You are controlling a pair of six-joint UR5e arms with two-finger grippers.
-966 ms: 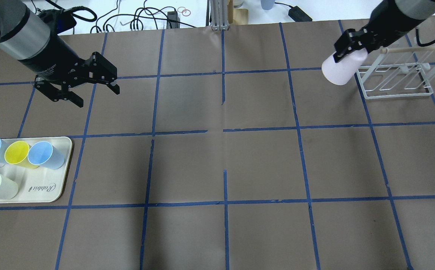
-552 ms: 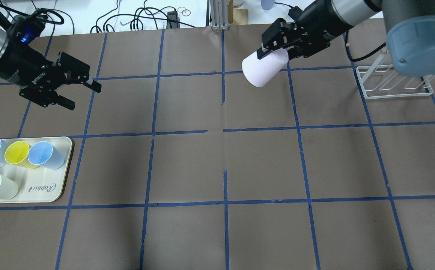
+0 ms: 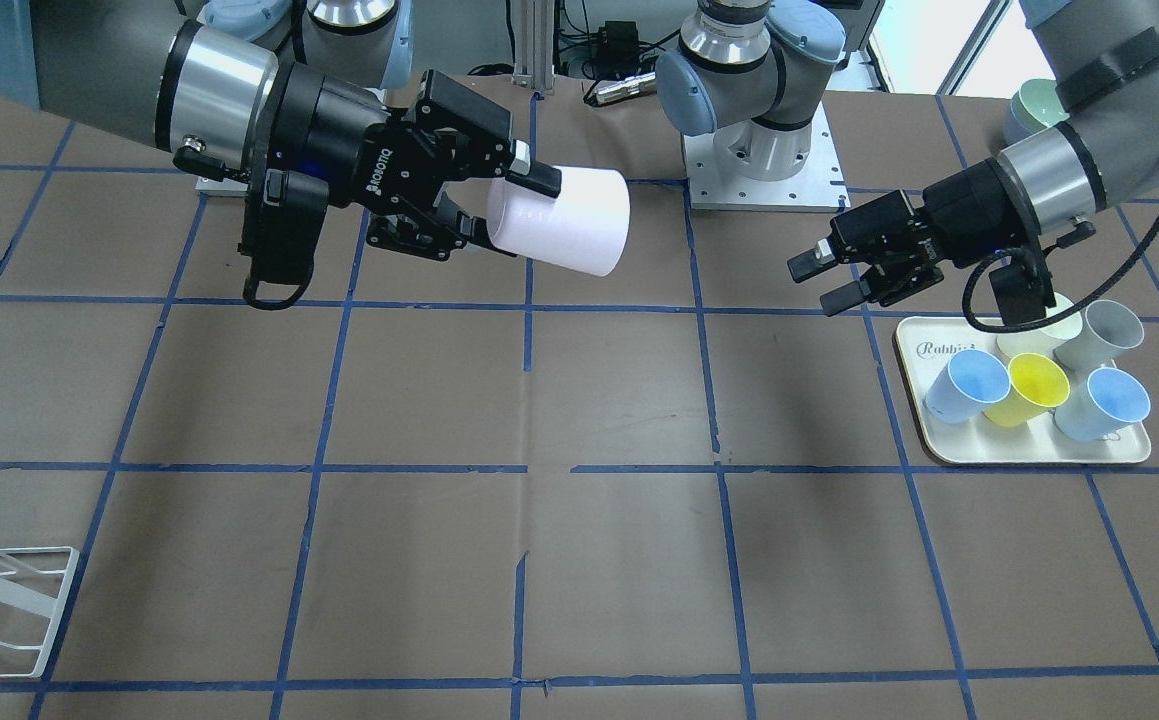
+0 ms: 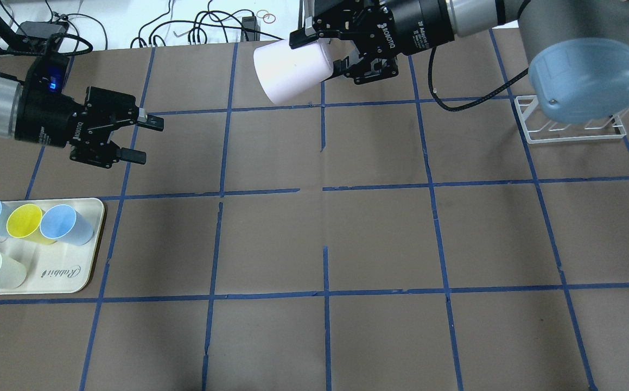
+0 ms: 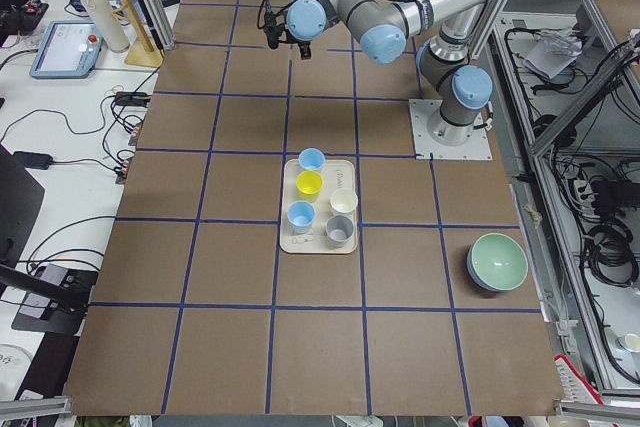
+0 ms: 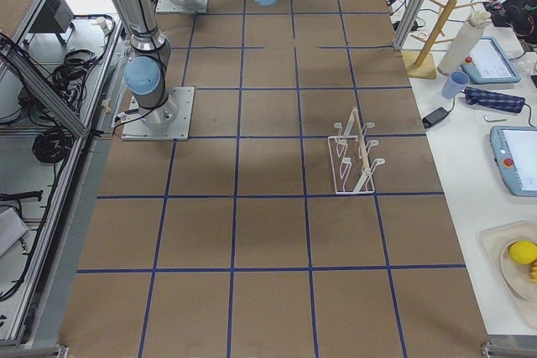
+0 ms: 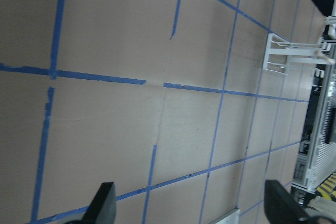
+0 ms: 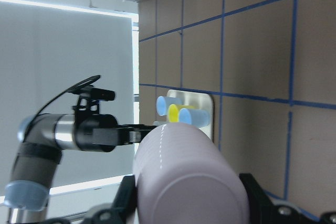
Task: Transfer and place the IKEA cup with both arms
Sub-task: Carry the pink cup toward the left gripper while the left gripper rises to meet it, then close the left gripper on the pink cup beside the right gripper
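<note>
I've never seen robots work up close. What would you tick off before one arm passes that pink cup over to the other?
1. Grip on the pale pink plastic tumbler: the right tool is shut on it, holding it sideways in the air. Ok.
2. Receiving side ready: the left tool is open and empty. Ok.
3. Close enough for a hand-over: a wide gap separates the left tool from the tumbler. Not ok.
4. Room for a second grip: most of the tumbler sticks out past the right tool. Ok.
5. Space on the cream tray: bare corner beside the light blue plastic cup. Ok.
</note>
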